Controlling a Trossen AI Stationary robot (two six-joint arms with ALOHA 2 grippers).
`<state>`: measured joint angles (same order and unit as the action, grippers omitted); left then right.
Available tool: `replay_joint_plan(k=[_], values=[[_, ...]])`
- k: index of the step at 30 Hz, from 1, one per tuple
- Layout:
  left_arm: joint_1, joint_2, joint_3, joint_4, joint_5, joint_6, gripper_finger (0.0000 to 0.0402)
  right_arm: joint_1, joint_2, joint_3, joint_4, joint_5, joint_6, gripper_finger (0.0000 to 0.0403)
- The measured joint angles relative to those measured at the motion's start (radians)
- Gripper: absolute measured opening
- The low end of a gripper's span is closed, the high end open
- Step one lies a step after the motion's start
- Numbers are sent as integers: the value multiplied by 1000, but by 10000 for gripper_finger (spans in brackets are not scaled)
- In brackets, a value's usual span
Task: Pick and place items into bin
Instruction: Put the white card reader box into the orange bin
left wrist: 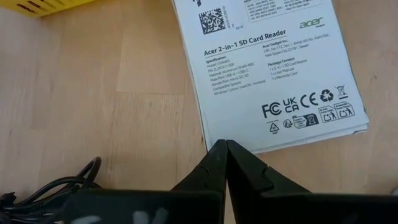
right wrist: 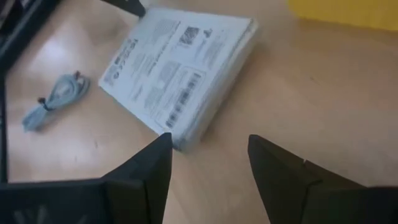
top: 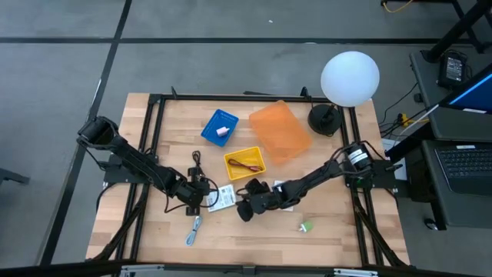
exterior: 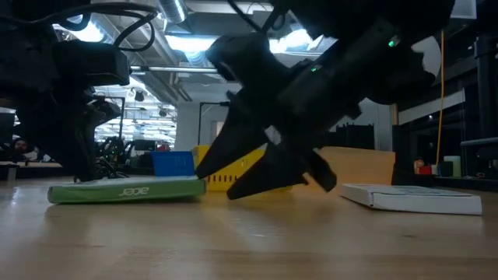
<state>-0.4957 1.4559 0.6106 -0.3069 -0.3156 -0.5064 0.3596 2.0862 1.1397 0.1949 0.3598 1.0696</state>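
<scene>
Right claw (right wrist: 208, 152) spread apart, low over bare wood just beside white packet (right wrist: 180, 68). Left claw (left wrist: 225, 148) pinched together, empty, at same packet's edge. Risks judged: flat packet shoved rather than grasped; two claws colliding; yellow bin (top: 244, 164) nudged.

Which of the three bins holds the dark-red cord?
The yellow bin, the middle one; the blue bin holds a pink block, the orange bin looks empty.
</scene>
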Motion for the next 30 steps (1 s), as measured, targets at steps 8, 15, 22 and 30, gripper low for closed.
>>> replay_joint_plan(k=[8,15,22,30], values=[[0,0,-1,0,0,3,3,-26,40,2,113,-63,-3,193],[0,1,-1,0,-3,4,3,-34,45,2,166,-72,-6,193],[0,1,-3,7,-11,5,3,-40,46,0,184,-93,-12,193],[0,2,-5,41,-26,23,3,-43,49,-1,227,-100,-27,193]])
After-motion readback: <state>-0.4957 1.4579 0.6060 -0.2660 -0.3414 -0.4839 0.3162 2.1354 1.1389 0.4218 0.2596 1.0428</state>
